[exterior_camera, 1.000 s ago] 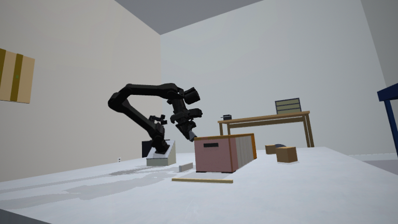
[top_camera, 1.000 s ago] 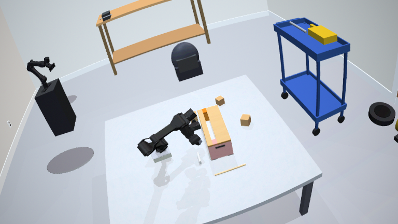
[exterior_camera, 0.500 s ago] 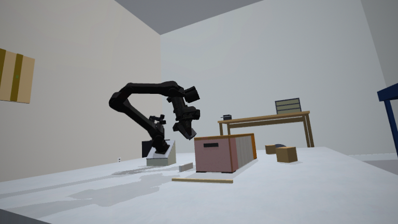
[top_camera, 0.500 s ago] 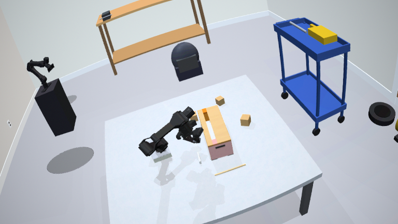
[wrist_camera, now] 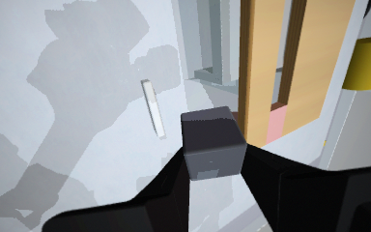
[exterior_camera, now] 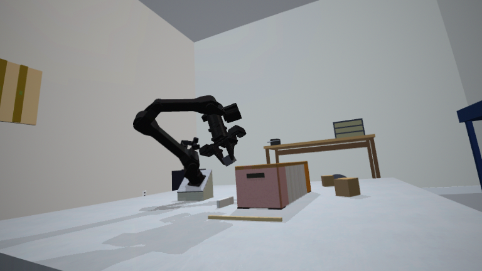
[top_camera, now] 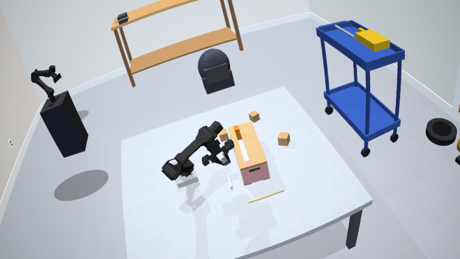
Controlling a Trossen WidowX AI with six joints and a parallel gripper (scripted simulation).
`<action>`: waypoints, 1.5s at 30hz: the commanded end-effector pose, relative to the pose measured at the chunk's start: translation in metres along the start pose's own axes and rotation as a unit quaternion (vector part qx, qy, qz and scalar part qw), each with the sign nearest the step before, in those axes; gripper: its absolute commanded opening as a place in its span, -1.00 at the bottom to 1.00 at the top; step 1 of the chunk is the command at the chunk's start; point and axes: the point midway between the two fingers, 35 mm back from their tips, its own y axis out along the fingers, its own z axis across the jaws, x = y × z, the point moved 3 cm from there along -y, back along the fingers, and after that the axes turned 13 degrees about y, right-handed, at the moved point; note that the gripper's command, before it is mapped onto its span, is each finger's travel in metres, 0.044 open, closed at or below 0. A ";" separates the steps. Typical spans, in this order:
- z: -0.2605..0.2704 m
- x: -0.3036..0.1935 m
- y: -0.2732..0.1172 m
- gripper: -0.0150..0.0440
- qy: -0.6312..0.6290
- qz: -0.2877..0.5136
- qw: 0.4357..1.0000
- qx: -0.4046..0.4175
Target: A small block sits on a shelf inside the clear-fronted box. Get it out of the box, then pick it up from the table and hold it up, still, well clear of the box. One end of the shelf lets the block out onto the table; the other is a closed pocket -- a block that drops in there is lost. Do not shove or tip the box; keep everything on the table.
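My gripper (top_camera: 225, 159) (exterior_camera: 228, 159) (wrist_camera: 208, 148) is shut on the small grey block (top_camera: 226, 160) (exterior_camera: 229, 161) (wrist_camera: 213, 145), which sits between its two fingertips. The block is in the air, at about the height of the box top or a little above it, beside the box's long side that faces the arm base. The box (top_camera: 256, 154) (exterior_camera: 261, 189) (wrist_camera: 261, 72) stands upright on the table, with a wooden top with a long slot, a pink end with a dark slit and an orange part at the far end. How wide the gap between block and box is, I cannot tell exactly.
A white bar (top_camera: 230, 182) (exterior_camera: 224, 202) (wrist_camera: 154, 108) lies on the table beside the box. A thin wooden stick (top_camera: 266, 196) (exterior_camera: 245, 217) lies before the pink end. Wooden cubes (top_camera: 283, 138) (top_camera: 254, 116) (top_camera: 223, 135) (exterior_camera: 346, 186) stand around the box's far part.
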 end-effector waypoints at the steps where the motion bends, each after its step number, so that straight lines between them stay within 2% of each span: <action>1: -0.002 -0.001 -0.003 -0.49 -0.079 0.005 0.997 -0.006; 12: -0.005 -0.002 -0.012 -0.49 -0.305 0.019 0.952 -0.017; 24: -0.008 -0.003 -0.022 -0.49 -0.530 0.040 0.847 -0.024; 45: -0.008 -0.003 -0.023 -0.49 -0.542 0.041 0.839 -0.024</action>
